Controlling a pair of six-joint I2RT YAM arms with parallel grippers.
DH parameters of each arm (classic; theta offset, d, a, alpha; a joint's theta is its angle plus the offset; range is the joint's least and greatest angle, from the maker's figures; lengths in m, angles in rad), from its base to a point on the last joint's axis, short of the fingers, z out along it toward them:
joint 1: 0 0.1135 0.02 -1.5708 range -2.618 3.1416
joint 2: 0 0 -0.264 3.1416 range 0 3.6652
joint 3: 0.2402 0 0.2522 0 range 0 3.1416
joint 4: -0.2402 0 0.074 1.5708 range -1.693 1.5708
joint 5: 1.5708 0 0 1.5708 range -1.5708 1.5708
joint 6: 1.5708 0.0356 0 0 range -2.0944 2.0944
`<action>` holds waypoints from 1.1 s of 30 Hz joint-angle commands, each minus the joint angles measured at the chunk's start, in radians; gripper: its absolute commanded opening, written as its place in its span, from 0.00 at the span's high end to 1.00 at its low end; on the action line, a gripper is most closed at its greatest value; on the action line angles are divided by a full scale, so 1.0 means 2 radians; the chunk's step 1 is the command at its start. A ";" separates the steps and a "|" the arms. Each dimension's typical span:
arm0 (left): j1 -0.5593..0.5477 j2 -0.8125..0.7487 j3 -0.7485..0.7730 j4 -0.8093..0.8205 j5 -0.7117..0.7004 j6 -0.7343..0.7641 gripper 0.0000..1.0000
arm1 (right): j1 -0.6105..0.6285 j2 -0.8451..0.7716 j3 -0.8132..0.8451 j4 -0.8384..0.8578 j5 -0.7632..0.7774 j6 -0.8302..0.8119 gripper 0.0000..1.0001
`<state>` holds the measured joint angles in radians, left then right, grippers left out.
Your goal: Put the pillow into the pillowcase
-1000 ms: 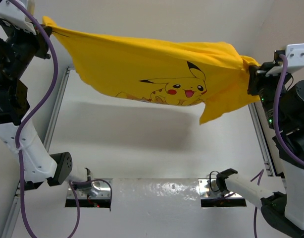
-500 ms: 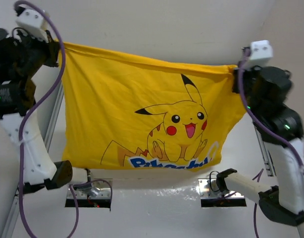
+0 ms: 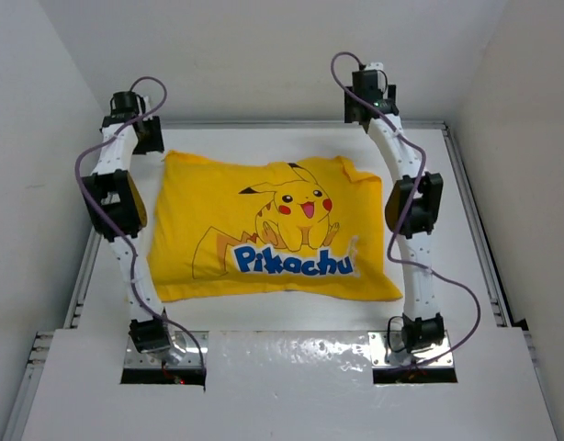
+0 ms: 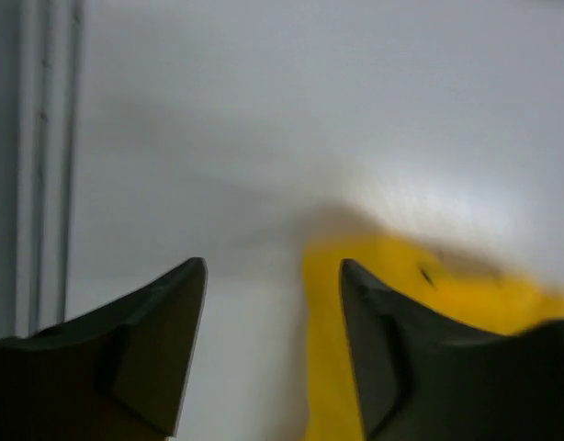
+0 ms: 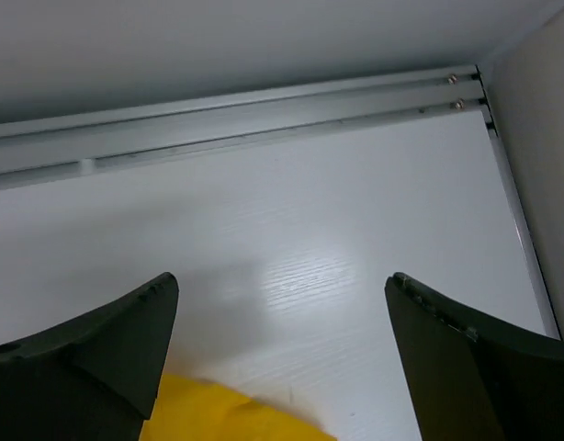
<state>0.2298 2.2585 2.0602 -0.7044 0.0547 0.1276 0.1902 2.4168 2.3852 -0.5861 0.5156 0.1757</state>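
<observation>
One pillowcase [image 3: 273, 234] flat on my table [image 3: 264, 138], two arms out, left gripper [image 4: 273, 268] and right gripper [image 5: 282, 278] both spread, holding nothing

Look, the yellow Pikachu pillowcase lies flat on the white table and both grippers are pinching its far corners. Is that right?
Not quite. The pillowcase does lie flat on the table, but neither gripper pinches it: the left wrist view shows the left gripper open, and the right wrist view shows the right gripper open.
</observation>
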 commanded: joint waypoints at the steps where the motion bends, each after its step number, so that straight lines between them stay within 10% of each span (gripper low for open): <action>1: 0.029 0.095 0.235 -0.049 -0.083 -0.078 0.41 | -0.021 -0.003 0.053 -0.013 0.084 0.034 0.07; 4: 0.030 -0.001 0.100 0.032 -0.067 -0.066 0.26 | -0.024 -0.184 -0.236 0.154 0.024 0.023 0.07; 8: 0.030 -0.062 0.017 0.039 -0.030 -0.066 0.25 | -0.031 -0.237 -0.300 0.112 -0.044 0.028 0.17; 16: 0.030 -0.178 -0.117 -0.002 0.052 -0.003 0.35 | -0.030 -0.312 -0.458 0.094 -0.185 0.054 0.99; 22: 0.027 -0.232 -0.236 -0.001 0.082 0.032 0.38 | -0.025 -0.335 -0.548 0.119 -0.252 0.102 1.00; 33: 0.002 -0.199 -0.316 0.045 0.023 0.039 0.40 | -0.019 -0.169 -0.454 0.170 -0.233 0.136 1.00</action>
<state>0.2653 1.8412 1.4410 -0.6941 0.1547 0.1852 0.1478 1.9923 1.3804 -0.3317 0.0467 0.4053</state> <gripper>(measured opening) 0.604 0.002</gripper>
